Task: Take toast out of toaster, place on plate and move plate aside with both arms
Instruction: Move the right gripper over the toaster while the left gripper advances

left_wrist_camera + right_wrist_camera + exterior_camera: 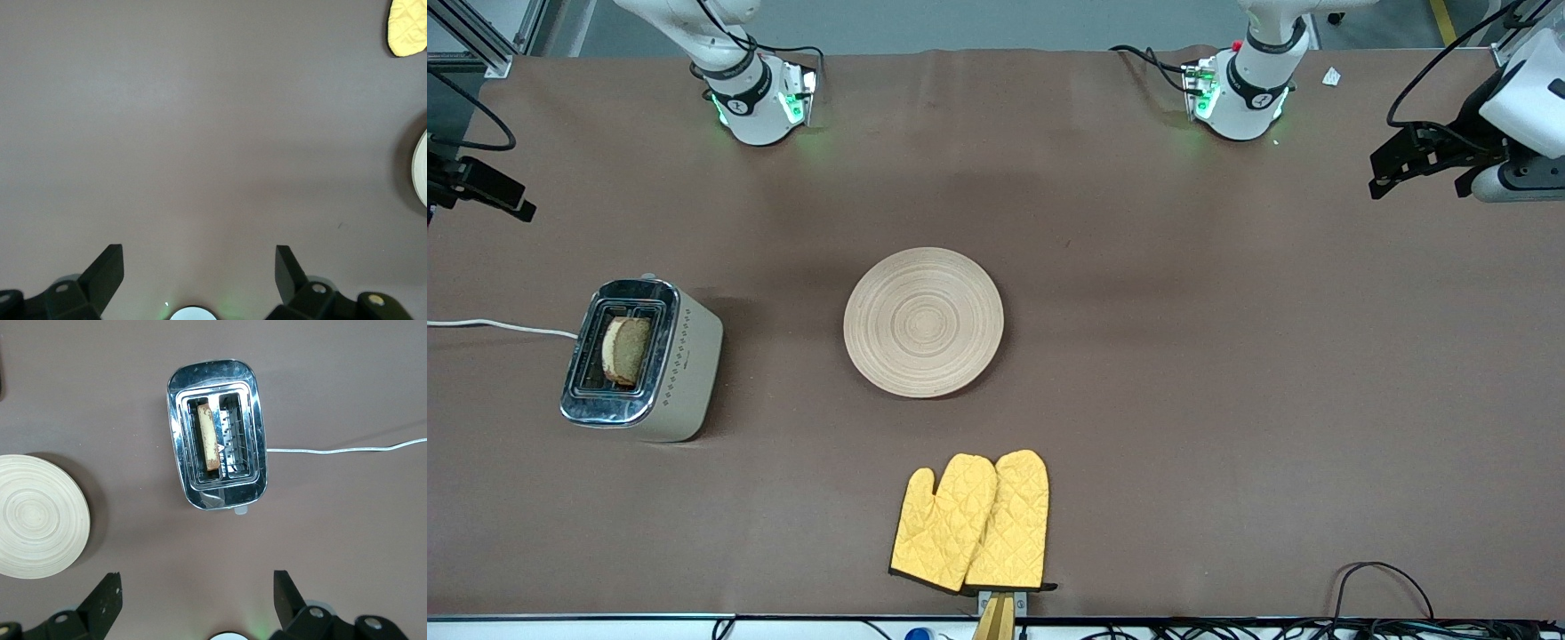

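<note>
The toast (624,349) stands upright in one slot of the chrome toaster (685,356) toward the right arm's end of the table; it also shows in the right wrist view (209,440). The round beige wooden plate (923,322) lies bare at the table's middle, and shows in the right wrist view (37,517) and at the edge of the left wrist view (421,167). My right gripper (195,580) is open and empty, high over the table beside the toaster (213,373). My left gripper (199,257) is open and empty, high over bare cloth at the left arm's end (1416,178).
Two yellow quilted oven mitts (971,523) lie nearer to the front camera than the plate; one tip shows in the left wrist view (408,27). The toaster's white cord (498,326) runs off the table edge. A brown cloth (1227,400) covers the table.
</note>
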